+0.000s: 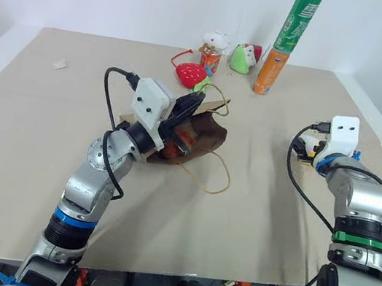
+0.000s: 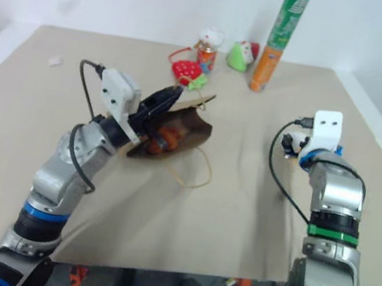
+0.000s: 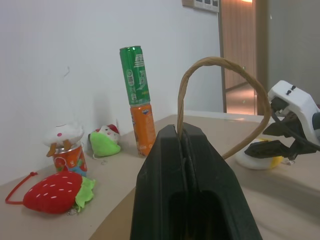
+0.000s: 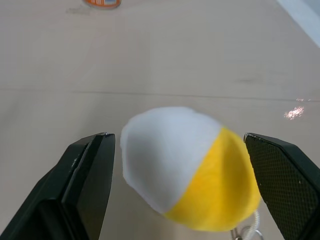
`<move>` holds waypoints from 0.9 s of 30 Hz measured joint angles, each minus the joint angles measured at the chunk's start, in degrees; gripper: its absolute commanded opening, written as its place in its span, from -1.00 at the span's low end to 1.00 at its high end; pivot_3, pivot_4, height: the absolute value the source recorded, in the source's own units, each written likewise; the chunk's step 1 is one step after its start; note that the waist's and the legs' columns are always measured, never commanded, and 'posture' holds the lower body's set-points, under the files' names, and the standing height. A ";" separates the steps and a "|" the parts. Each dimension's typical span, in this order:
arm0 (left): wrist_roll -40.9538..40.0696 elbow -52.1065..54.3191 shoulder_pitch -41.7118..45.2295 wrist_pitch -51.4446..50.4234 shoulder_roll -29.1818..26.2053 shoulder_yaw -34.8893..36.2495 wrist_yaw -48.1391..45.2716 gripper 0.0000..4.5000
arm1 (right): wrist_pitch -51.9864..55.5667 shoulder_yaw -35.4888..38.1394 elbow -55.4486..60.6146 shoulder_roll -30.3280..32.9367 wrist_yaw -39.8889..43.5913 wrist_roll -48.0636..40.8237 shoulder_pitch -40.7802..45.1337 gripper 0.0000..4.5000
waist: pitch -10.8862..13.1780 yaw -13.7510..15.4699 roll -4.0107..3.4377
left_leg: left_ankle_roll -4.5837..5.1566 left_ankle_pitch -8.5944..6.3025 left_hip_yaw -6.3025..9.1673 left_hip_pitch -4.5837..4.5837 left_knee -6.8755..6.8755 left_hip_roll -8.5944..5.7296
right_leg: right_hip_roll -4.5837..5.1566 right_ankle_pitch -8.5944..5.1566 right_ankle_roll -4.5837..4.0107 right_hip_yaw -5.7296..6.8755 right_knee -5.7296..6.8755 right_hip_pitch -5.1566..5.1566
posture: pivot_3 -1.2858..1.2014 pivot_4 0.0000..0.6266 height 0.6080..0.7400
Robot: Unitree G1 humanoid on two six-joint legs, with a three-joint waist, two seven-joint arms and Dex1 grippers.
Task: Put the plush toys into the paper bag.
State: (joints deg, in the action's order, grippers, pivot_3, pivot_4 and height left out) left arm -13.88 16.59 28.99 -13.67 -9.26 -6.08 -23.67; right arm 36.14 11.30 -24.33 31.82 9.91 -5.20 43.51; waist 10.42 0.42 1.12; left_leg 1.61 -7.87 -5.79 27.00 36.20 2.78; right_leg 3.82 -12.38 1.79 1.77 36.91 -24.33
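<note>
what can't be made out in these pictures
- Orange-brown plush toy: mostly hidden inside the paper bag, head views.
- Egg-shaped plush toy: largely blocked by the right wrist housing, head views.
- Labels on the stacked cans: too small.

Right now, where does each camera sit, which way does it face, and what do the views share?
Left and right eye views: on the head, looking down over both arms at the table.
Left wrist view: along the left gripper, shut on the paper bag handle, toward the stacked cans.
Right wrist view: along the open right gripper, around the egg-shaped plush.
Shared: the left wrist view also shows the right gripper and that plush.
</note>
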 measured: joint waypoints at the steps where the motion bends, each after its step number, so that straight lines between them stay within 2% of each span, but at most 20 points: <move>1: 0.05 0.05 -0.19 0.00 0.02 -0.01 0.25 -1.00 | -0.78 -0.01 -0.67 -0.69 -1.59 0.82 -0.02 0.98 | 0.00 0.00 0.00 | 0.00 0.00 -0.01 0.00 0.00 0.00 | 0.00 0.00 0.00 -0.02 0.00 0.00 | 0.03 -0.52 1.00; 5: 0.22 0.12 -0.32 0.00 0.02 -0.02 0.73 -1.00 | -3.01 -0.53 -2.94 -1.58 -4.27 2.55 -0.28 0.98 | 0.00 -0.01 0.00 | 0.01 0.01 -0.01 0.00 0.00 0.00 | -0.02 0.01 0.03 -0.05 0.00 0.00 | 0.03 -0.52 1.00; 8: 0.22 0.16 -0.41 0.00 -0.02 -0.02 0.73 -1.00 | -3.97 -0.53 -4.05 -1.60 -5.09 3.07 -0.32 0.67 | 0.00 -0.02 0.00 | 0.02 0.01 -0.02 0.00 0.00 -0.01 | -0.04 0.01 0.04 -0.08 0.00 0.00 | 0.03 -0.52 1.00; 12: 0.23 0.16 -0.43 0.00 -0.14 -0.02 0.70 -1.00 | -4.86 -0.57 -4.05 -1.60 -4.60 3.18 -0.80 -0.06 | 0.00 -0.02 0.00 | 0.02 0.01 0.01 0.00 0.00 0.00 | -0.08 0.02 0.04 -0.10 0.00 0.00 | 0.03 -0.52 1.00; 18: 0.29 0.16 -0.42 0.00 -0.22 -0.02 0.67 -1.00 | -4.50 0.03 -3.87 -2.20 -2.76 1.80 -1.26 -0.97 | 0.00 -0.03 -0.01 | 0.02 0.02 0.01 0.00 0.01 0.04 | -0.14 0.02 0.04 -0.14 0.00 0.01 | 0.03 -0.52 1.00; 27: 0.40 0.15 -0.32 0.10 -0.34 -0.01 0.65 -1.00 | -3.07 -1.64 1.03 -1.84 1.95 1.10 -3.90 -0.97 | -0.01 -0.03 -0.01 | 0.02 0.02 0.02 -0.01 0.01 0.09 | -0.22 0.03 0.03 -0.19 0.00 0.00 | 0.03 -0.52 1.00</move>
State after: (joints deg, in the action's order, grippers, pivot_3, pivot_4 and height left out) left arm -13.48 16.74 28.67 -13.57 -9.59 -6.09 -23.02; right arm 33.07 9.66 -23.30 29.99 11.87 -4.10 39.61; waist 10.41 0.38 1.11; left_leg 1.63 -7.86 -5.77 27.00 36.20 2.87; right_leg 3.60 -12.36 1.82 1.58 36.91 -24.34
